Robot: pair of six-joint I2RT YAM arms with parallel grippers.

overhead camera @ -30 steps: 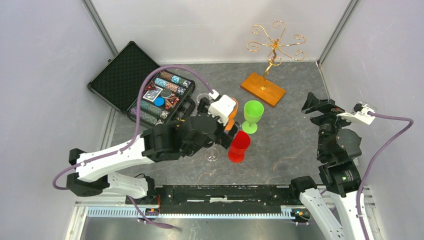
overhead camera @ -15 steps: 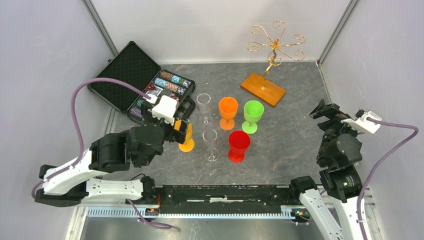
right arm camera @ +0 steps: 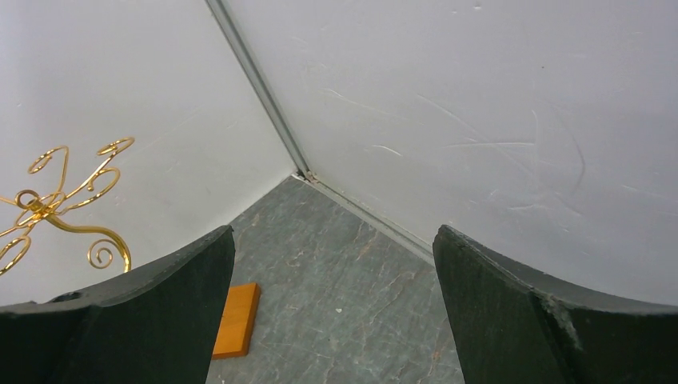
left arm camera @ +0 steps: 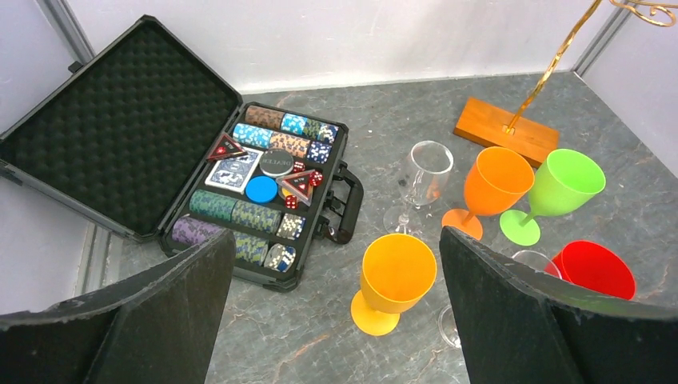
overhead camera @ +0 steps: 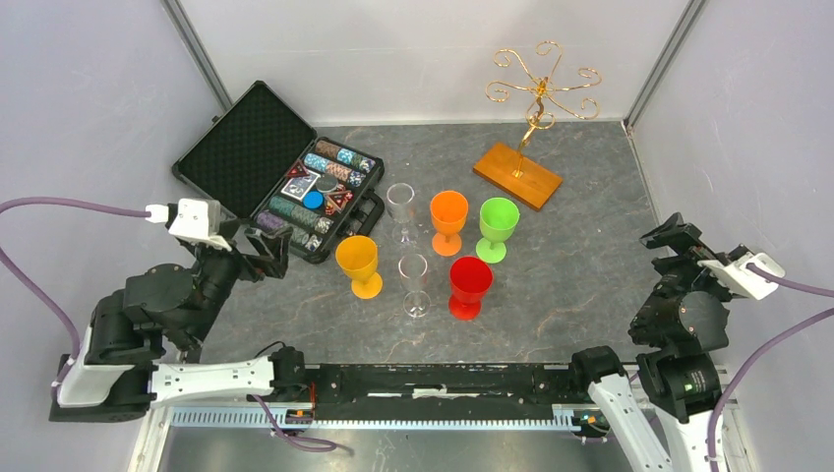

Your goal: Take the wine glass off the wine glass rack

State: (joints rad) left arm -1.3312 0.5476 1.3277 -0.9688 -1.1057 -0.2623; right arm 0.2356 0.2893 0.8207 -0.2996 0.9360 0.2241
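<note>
rack bare, both arms idle: removal step looks done

- wine glass rack (overhead camera: 533,118): gold wire arms carry nothing; its wooden base sits flat on the table (overhead camera: 580,285).
- six stemmed glasses stand upright on the table, in front of the rack and to its left: green glass (overhead camera: 498,226) nearest the rack's base, then orange glass (overhead camera: 448,220), clear glass (overhead camera: 400,209), red glass (overhead camera: 470,285), a second clear glass (overhead camera: 414,283), and amber glass (overhead camera: 358,264) farthest from the rack.
- cannot tell which one is the task's glass; none is touching the rack.
- left end effector (overhead camera: 258,246): released, fingers spread, nothing between them. it is well left of the rack, beyond the amber glass, by the chip case (overhead camera: 275,162).
- right end effector (overhead camera: 674,246): released, empty, in front of the rack and to its right, aimed at the corner wall.
- judgement: no lift left to do. next move calls only for keeping both arms away from the glasses.
</note>
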